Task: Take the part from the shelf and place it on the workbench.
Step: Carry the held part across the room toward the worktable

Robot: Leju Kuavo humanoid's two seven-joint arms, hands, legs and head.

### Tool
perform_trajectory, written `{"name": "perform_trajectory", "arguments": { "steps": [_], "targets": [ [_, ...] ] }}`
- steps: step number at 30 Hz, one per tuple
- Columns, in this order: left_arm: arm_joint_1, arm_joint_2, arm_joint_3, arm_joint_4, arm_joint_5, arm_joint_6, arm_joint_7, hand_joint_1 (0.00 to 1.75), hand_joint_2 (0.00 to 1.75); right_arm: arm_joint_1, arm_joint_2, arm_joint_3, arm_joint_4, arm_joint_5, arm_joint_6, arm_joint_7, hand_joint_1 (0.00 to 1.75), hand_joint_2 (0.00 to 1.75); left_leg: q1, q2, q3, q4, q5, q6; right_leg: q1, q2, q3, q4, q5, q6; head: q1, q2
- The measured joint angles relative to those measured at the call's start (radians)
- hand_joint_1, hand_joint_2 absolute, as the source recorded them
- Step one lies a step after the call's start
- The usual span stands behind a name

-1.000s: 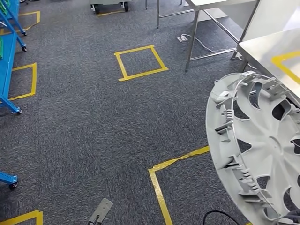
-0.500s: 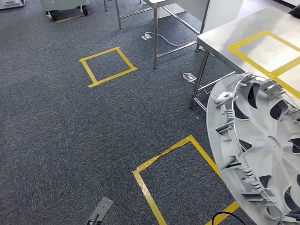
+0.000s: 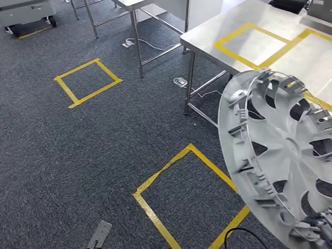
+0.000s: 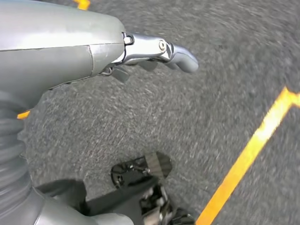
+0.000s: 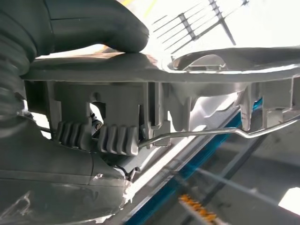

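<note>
In the head view, the part [image 3: 286, 155] is seen at the right of the frame, held up on edge at lower right by the right hand [image 3: 323, 228], overlapping the near edge of the worktop [image 3: 207, 31] at upper right. A taped square [image 3: 86, 82] is found on the floor [image 3: 58, 171] at upper left, another [image 3: 188, 199] at lower centre, left of the part.

A workshop or test lab: grey carpet floor [image 3: 78, 155] marked with yellow tape squares [image 3: 86, 82], steel counter [image 3: 274, 52] far right.
</note>
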Motion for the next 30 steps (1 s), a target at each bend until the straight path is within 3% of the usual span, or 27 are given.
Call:
{"name": "perform_trajectory", "arguments": {
  "steps": [2, 4, 6, 7, 8, 9, 10, 12, 14, 15, 17, 18, 20, 22, 23, 24, 25, 27, 29, 30],
  "targets": [
    [-0.001, 0.008, 0.017, 0.0, 0.018, -0.002, -0.001, 0.0, 1.75, -0.051, -0.034, 0.08, 0.037, 0.018, -0.037, 0.068, 1.75, 1.75, 0.003, -0.001, 0.002, 0.002, -0.005, -0.011, 0.0, 0.019, -0.003, -0.003, 0.003, -0.015, -0.001, 0.0],
    [-0.001, 0.014, 0.031, 0.0, 0.029, -0.006, -0.002, 0.0, 1.75, -0.099, -0.061, 0.147, 0.072, 0.024, -0.051, 0.099, 1.75, 1.75, 0.006, -0.044, -0.023, 0.056, -0.041, -0.02, -0.004, 0.037, -0.002, -0.008, 0.008, -0.027, -0.005, 0.0],
    [0.003, 0.019, 0.044, 0.0, 0.034, -0.008, -0.005, 0.0, 1.75, -0.139, -0.082, 0.204, 0.104, 0.026, -0.054, 0.112, 1.75, 1.75, 0.007, -0.09, -0.09, 0.186, -0.102, -0.022, -0.005, 0.057, -0.004, -0.009, 0.011, -0.035, -0.009, 0.0],
    [0.006, 0.021, 0.049, 0.0, 0.033, -0.009, -0.007, 0.0, 1.75, -0.153, -0.091, 0.228, 0.118, 0.026, -0.056, 0.117, 1.75, 1.75, 0.007, -0.098, -0.126, 0.248, -0.121, -0.021, -0.004, 0.068, -0.005, -0.009, 0.011, -0.036, -0.009, 0.0],
    [0.009, 0.022, 0.053, 0.0, 0.029, -0.01, -0.008, 0.0, 1.75, -0.161, -0.099, 0.246, 0.129, 0.027, -0.06, 0.123, 1.75, 1.75, 0.007, -0.101, -0.149, 0.281, -0.122, -0.02, -0.004, 0.08, -0.005, -0.009, 0.011, -0.037, -0.009, 0.0],
    [0.01, 0.023, 0.055, 0.0, 0.02, -0.011, -0.01, 0.0, 1.75, -0.164, -0.108, 0.26, 0.137, 0.032, -0.067, 0.134, 1.75, 1.75, 0.007, -0.102, -0.154, 0.277, -0.101, -0.019, -0.003, 0.092, -0.005, -0.009, 0.011, -0.037, -0.01, 0.0],
    [0.011, 0.024, 0.055, 0.0, 0.005, -0.011, -0.01, 0.0, 1.75, -0.16, -0.119, 0.27, 0.142, 0.038, -0.077, 0.149, 1.75, 1.75, 0.007, -0.107, -0.14, 0.234, -0.065, -0.016, -0.004, 0.105, -0.004, -0.009, 0.011, -0.036, -0.01, 0.0],
    [0.01, 0.021, 0.051, 0.0, -0.03, -0.009, -0.01, 0.0, 1.75, -0.128, -0.146, 0.277, 0.136, 0.05, -0.102, 0.183, 1.75, 1.75, 0.01, -0.149, -0.086, 0.103, 0.008, -0.01, -0.004, 0.123, -0.004, -0.006, 0.009, -0.029, -0.01, 0.0],
    [0.009, 0.014, 0.041, 0.001, -0.063, -0.002, -0.008, 0.0, 1.75, -0.076, -0.176, 0.269, 0.115, 0.052, -0.12, 0.205, 1.75, 1.75, 0.013, -0.187, -0.053, 0.024, 0.032, -0.006, -0.005, 0.136, -0.011, -0.003, 0.008, -0.018, -0.01, 0.0],
    [0.009, 0.008, 0.034, 0.001, -0.077, 0.0, -0.008, 0.0, 1.75, -0.048, -0.187, 0.26, 0.102, 0.052, -0.124, 0.212, 1.75, 1.75, 0.012, -0.192, -0.05, 0.013, 0.029, -0.003, -0.006, 0.142, -0.014, -0.002, 0.008, -0.012, -0.01, 0.0],
    [0.004, -0.004, 0.015, 0.002, -0.104, 0.002, -0.007, 0.0, 1.75, 0.013, -0.202, 0.233, 0.074, 0.053, -0.119, 0.221, 1.75, 1.75, 0.011, -0.177, -0.048, 0.009, 0.03, 0.008, -0.01, 0.148, -0.021, -0.003, 0.007, 0.0, -0.01, 0.0],
    [-0.001, -0.009, 0.006, 0.003, -0.113, 0.003, -0.006, 0.0, 1.75, 0.038, -0.206, 0.22, 0.062, 0.055, -0.111, 0.223, 1.75, 1.75, 0.011, -0.17, -0.047, 0.007, 0.031, 0.014, -0.01, 0.133, -0.027, 0.01, -0.003, 0.005, -0.008, 0.0],
    [-0.01, -0.016, -0.009, 0.003, -0.12, 0.001, -0.004, 0.0, 1.75, 0.07, -0.212, 0.195, 0.043, 0.063, -0.087, 0.225, 1.75, 1.75, 0.01, -0.152, -0.044, 0.005, 0.031, 0.024, -0.007, 0.087, -0.066, 0.095, -0.053, 0.011, -0.001, 0.0],
    [-0.012, -0.018, -0.019, 0.004, -0.122, -0.003, -0.002, 0.0, 1.75, 0.084, -0.214, 0.178, 0.034, 0.071, -0.066, 0.224, 1.75, 1.75, 0.007, -0.132, -0.043, 0.005, 0.028, 0.029, -0.006, 0.056, -0.128, 0.228, -0.114, 0.015, 0.001, 0.0],
    [-0.012, -0.019, -0.022, 0.004, -0.123, -0.004, -0.002, 0.0, 1.75, 0.09, -0.214, 0.172, 0.033, 0.075, -0.058, 0.224, 1.75, 1.75, 0.006, -0.123, -0.042, 0.005, 0.027, 0.03, -0.006, 0.051, -0.146, 0.267, -0.123, 0.016, 0.001, 0.0],
    [-0.012, -0.019, -0.024, 0.004, -0.125, -0.005, -0.001, 0.0, 1.75, 0.096, -0.214, 0.167, 0.032, 0.078, -0.052, 0.224, 1.75, 1.75, 0.006, -0.116, -0.04, 0.005, 0.025, 0.03, -0.006, 0.049, -0.145, 0.27, -0.115, 0.017, 0.001, 0.0],
    [-0.012, -0.02, -0.027, 0.004, -0.127, -0.004, -0.001, 0.0, 1.75, 0.102, -0.214, 0.163, 0.032, 0.08, -0.048, 0.225, 1.75, 1.75, 0.006, -0.112, -0.037, 0.005, 0.024, 0.028, -0.007, 0.047, -0.123, 0.232, -0.088, 0.017, 0.001, 0.0],
    [-0.012, -0.021, -0.032, 0.004, -0.129, -0.001, 0.0, 0.0, 1.75, 0.109, -0.214, 0.158, 0.031, 0.081, -0.043, 0.225, 1.75, 1.75, 0.006, -0.107, -0.03, 0.006, 0.019, 0.022, -0.007, 0.043, -0.044, 0.092, -0.029, 0.016, 0.002, 0.0],
    [-0.012, -0.021, -0.035, 0.004, -0.129, 0.002, 0.0, 0.0, 1.75, 0.112, -0.214, 0.156, 0.028, 0.081, -0.041, 0.225, 1.75, 1.75, 0.003, -0.106, -0.026, 0.006, 0.016, 0.013, -0.005, 0.042, 0.005, 0.007, -0.009, 0.008, 0.001, 0.0],
    [-0.012, -0.02, -0.036, 0.004, -0.129, 0.004, 0.0, 0.0, 1.75, 0.113, -0.214, 0.155, 0.027, 0.081, -0.041, 0.225, 1.75, 1.75, 0.001, -0.105, -0.025, 0.005, 0.016, 0.008, -0.003, 0.043, 0.008, 0.0, -0.012, 0.001, 0.0, 0.0]
  ]
}}
